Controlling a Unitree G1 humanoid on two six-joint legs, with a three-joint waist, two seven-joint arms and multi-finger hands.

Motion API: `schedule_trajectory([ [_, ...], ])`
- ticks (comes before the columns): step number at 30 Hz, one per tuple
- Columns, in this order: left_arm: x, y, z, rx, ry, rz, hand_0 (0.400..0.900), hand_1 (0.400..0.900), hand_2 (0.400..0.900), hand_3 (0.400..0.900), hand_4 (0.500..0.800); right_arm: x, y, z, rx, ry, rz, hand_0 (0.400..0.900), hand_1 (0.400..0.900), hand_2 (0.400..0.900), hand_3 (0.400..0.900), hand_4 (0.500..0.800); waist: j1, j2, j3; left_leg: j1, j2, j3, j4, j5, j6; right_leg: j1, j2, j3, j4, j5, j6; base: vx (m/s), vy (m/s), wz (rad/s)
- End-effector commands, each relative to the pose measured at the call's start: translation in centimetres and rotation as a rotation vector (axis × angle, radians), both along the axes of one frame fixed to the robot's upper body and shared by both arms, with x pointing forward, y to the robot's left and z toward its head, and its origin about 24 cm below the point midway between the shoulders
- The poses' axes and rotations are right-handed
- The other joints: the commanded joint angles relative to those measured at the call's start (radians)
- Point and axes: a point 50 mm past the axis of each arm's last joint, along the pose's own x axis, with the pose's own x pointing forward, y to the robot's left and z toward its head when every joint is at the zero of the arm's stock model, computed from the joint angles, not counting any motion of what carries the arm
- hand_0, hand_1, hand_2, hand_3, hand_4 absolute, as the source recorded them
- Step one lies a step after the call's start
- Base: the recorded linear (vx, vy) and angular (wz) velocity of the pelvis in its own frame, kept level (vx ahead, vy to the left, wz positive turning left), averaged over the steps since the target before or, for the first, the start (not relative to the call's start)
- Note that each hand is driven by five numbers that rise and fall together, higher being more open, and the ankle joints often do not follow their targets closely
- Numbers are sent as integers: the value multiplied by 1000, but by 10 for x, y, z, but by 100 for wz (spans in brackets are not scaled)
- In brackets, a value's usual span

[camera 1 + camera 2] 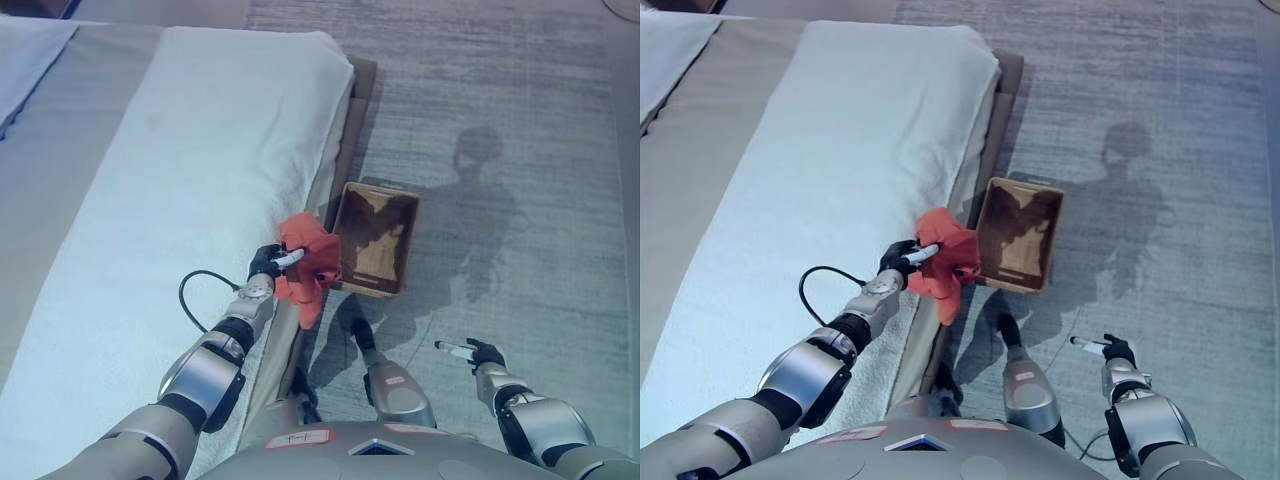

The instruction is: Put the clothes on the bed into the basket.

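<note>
The left hand (270,262) sits near the middle of the frame, at the bed's right edge, with its fingers clenched around a red cloth (308,262). The cloth is bunched up in the grasp, and a loose end droops down past the bed's edge toward the floor. Its right side reaches the near-left corner of the basket (404,262), overlapping the rim there; whether it touches the rim cannot be told.

The basket is a brown, rectangular, open-topped box standing on the grey carpet (540,120), just beside the bed (180,150), right of centre. Nothing can be made out lying inside it.

The bed fills the left half of the frame, covered with a pale sheet, with a grey band along its left side.

The right hand (1116,350) hangs in the lower right above the carpet, well apart from the basket, fingers relaxed and grasping nothing.
</note>
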Motion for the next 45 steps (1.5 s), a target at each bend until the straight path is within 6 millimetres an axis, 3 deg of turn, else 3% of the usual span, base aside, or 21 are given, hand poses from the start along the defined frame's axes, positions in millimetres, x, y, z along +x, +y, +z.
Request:
schedule_trajectory([
  [1,58,-12,66,42,-232,-52,400,400,400,400,500,12,-31,19,-117,-34,-48,900,900,900,900,800,-26,34,12,31,17,-19,5,-42,-25,40,20,-49,3,-101,59,33,-32,-30],
  [16,91,-26,122,90,-370,-95,400,400,400,400,500,17,-45,29,-155,-74,-79,900,900,900,900,800,-75,63,31,27,40,97,5,-43,-45,-41,52,22,3,-73,69,47,-31,-28],
  [17,93,-26,125,92,-375,-95,900,900,900,900,800,20,-47,31,-160,-80,-81,900,900,900,900,800,-77,66,32,27,39,101,5,-44,-46,-45,52,27,3,-70,70,53,6,-23],
  [19,95,-27,130,62,-387,-101,900,900,900,900,800,22,-47,32,-157,-89,-75,900,900,900,900,800,-80,71,33,25,39,113,5,-45,-47,-53,54,36,3,-67,72,39,3,-22],
  [26,92,-26,120,52,-334,-105,900,900,900,900,800,17,-49,31,-151,-68,-85,900,900,900,900,800,-82,73,26,30,44,124,5,-51,-48,-56,57,34,3,-66,70,31,-13,-7],
  [36,84,-31,105,106,-271,-190,900,900,900,900,800,14,-51,31,-141,-47,-72,900,900,900,900,800,-69,67,15,21,44,82,5,-44,-48,-37,53,-2,3,-75,62,-9,-12,13],
  [45,73,-26,85,256,-192,-407,900,900,900,900,800,21,-57,37,-122,-25,-10,900,900,900,900,800,-52,67,9,47,33,38,5,-42,-42,23,41,-33,3,-89,57,-26,1,18],
])
